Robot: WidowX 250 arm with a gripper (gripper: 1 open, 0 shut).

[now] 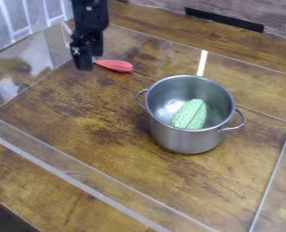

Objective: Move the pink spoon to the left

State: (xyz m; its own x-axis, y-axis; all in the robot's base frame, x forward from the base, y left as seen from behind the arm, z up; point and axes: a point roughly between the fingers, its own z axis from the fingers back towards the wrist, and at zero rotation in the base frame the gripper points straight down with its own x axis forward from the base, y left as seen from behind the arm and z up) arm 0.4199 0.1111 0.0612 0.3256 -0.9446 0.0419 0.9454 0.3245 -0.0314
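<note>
Pink spoon (pixel 114 66) on wooden table (pixel 79 113); jaws (pixel 84 63) wide open beside it, grip unclear.

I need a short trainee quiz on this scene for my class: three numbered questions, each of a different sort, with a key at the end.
1. True or false: the green ribbed item lies outside the pot.
2. Multiple choice: what is nearest the gripper? A) the pot B) the pink spoon C) the green ribbed item
3. Fill in the blank: the table is made of brown ____.

Key:
1. False; the green ribbed item is inside the steel pot.
2. B; the pink spoon lies right by the gripper.
3. Wood, as the table's grain suggests.
</note>
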